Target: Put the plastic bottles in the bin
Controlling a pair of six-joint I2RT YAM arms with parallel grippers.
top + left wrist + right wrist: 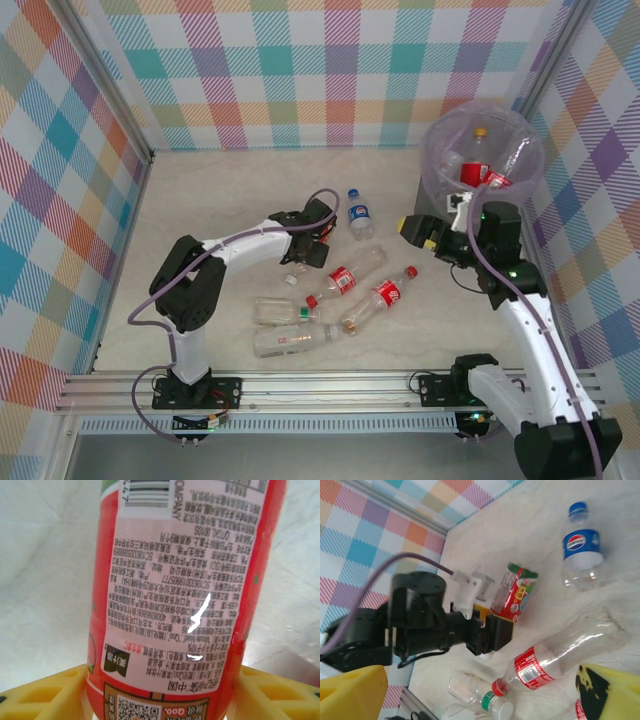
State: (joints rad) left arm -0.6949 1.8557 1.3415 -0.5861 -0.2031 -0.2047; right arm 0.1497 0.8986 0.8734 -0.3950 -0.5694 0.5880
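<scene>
Left tool [492,622] is out at mid-worktop, right on a red bottle [516,595] with a green-trimmed label. From the left wrist that bottle fills the frame, label print upside down, one yellow finger [45,697] on its left and the other on its right. Both pads look to be meeting the plastic, but I cannot tell whether the grip has actually clamped. From the right wrist the bottle stands tilted, its lower end in the tool.

Over on the right, the right tool [424,233] hangs just near of the bin [445,118], fingers spread wide apart and nothing between them.

The bin sits in the far right corner of the worktop [200,190], lilac bag over its rim. There are bottles inside already: one red-labelled [480,173], another with a yellow cap [480,132].

The rest lie loose on the worktop. A blue bottle [358,212] lies just far and right of the left tool, cap pointing away. A clear one with a red label [346,277] lies between the two arms, and a second red-labelled one [386,294] lies just right of it, red cap up toward the right arm. Nearer the bases, two clear bottles [285,312] lie side by side, close together, with a white cap and a green band at the right end of one. A small pale bit [293,281] sits just near of the left tool; too small to make out.
</scene>
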